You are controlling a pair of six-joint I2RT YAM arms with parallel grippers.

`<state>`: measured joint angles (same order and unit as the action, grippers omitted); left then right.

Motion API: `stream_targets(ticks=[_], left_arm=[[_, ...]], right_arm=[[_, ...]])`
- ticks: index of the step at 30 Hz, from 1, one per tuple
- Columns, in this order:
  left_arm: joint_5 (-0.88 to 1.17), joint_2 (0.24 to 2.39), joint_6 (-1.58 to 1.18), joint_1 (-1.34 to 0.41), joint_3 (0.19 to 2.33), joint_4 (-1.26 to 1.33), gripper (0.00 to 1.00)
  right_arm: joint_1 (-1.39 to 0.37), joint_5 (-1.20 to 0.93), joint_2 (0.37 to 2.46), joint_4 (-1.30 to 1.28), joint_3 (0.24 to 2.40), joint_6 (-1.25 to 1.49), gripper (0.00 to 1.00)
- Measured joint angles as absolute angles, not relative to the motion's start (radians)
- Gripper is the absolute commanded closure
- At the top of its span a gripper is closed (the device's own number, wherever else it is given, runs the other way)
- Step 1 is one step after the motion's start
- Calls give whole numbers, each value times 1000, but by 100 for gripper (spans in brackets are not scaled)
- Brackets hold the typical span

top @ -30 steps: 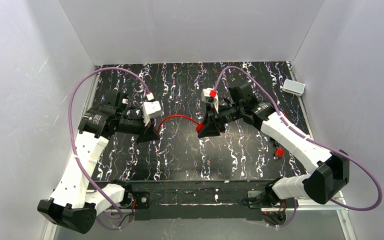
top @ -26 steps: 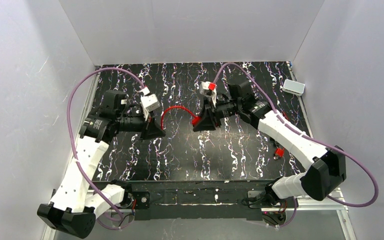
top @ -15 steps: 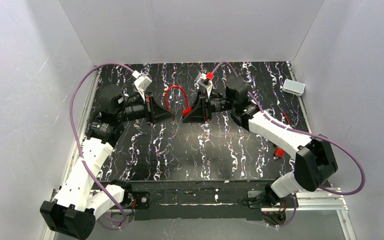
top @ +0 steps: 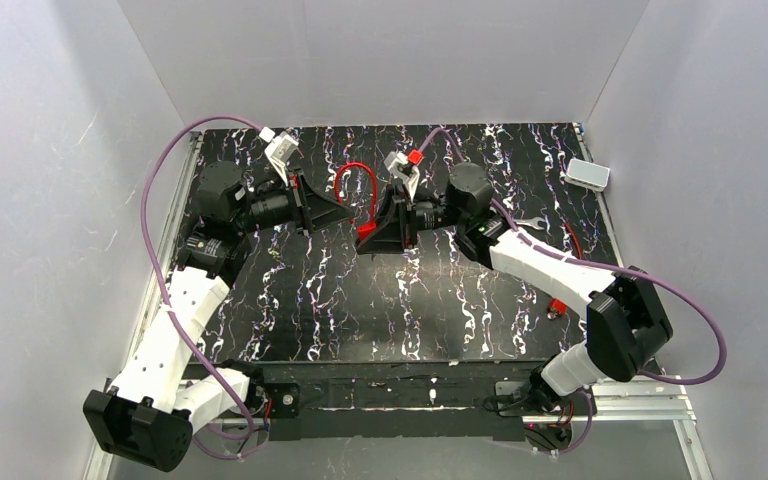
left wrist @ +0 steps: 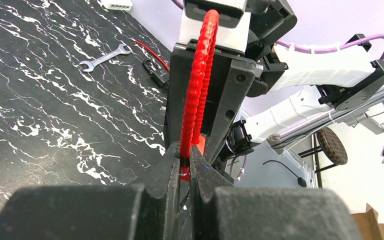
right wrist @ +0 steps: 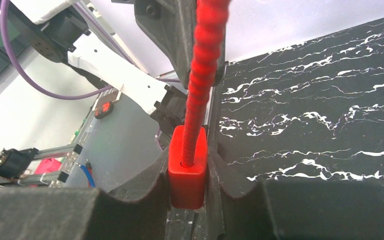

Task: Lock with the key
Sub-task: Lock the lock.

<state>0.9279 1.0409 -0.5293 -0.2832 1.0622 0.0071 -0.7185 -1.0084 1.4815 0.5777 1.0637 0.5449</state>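
Observation:
A red cable lock hangs in the air between both arms over the back middle of the black marbled mat (top: 290, 310). My right gripper (top: 385, 225) (right wrist: 190, 155) is shut on the red lock body (right wrist: 187, 175) (top: 368, 233). The ribbed red cable (right wrist: 202, 75) (left wrist: 197, 75) (top: 358, 172) loops up from it. My left gripper (top: 345, 208) (left wrist: 185, 150) is shut on the cable's free end, tip to tip with the right one. A small red and black piece (top: 557, 305) lies on the mat at right; I cannot tell whether it is the key.
A small wrench (left wrist: 102, 56) and a black piece with a thin red cord (left wrist: 156, 72) lie on the mat at right. A white box (top: 588, 174) sits at the back right edge. Grey walls close the sides and back.
Both arms have swung toward the back of the mat and drawn closer together, carrying the lock. The cable, slack and low before, now stands up in a tight loop.

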Motion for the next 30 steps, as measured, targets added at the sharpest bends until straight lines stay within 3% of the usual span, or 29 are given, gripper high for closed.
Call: stream_targets(ticks=[12, 30], left_arm=[[944, 1041, -542, -288, 1063, 15, 100], [949, 1032, -500, -305, 1001, 14, 100]], right_arm=[[-758, -1009, 1482, 418, 1065, 405, 99], [-760, -1026, 1482, 391, 1072, 385, 99]])
